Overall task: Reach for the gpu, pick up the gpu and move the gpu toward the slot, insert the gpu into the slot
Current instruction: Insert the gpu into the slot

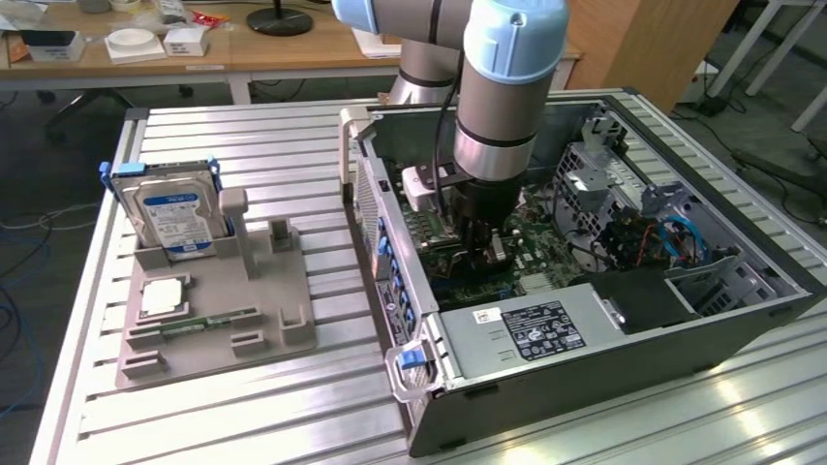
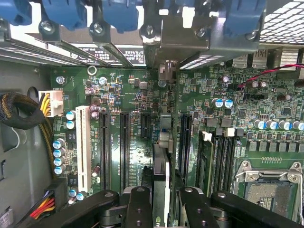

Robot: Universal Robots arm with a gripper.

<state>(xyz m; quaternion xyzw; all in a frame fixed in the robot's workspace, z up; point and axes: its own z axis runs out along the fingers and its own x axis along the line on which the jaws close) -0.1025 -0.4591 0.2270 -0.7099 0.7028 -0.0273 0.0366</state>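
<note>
The gripper [image 2: 161, 202] stands low inside the open computer case [image 1: 723, 320], partly closed, its two dark fingers [image 2: 138, 209] pinching the card [image 2: 161, 166] edge-on between them. In the wrist view the card runs straight away from the fingertips as a thin upright strip, with its pale metal bracket [image 2: 166, 71] at the far end against the back wall of the case. In the exterior view the arm [image 1: 510, 87] comes straight down over the motherboard [image 1: 543, 257] and the gripper [image 1: 481, 254] is down among the components, so the card itself is hard to make out there.

Directly below the fingertips lies the motherboard [image 2: 228, 118], with long black slots [image 2: 124, 147] running parallel to the card on either side. Whether the card's bottom edge already sits in its own slot I cannot tell; the card hides that line.

What could go wrong, as I judge it: if the card is slightly off to one side or tilted, pressing down would jam its edge on the slot's rim or the board beside it. The bracket could also catch on the back wall's metal rather than sliding into its opening. A thin edge grip may let the card slip or rock under the push.

Further from the gripper, outside the case, a grey holder [image 1: 213, 310] carries a hard drive [image 1: 174, 208].
</note>
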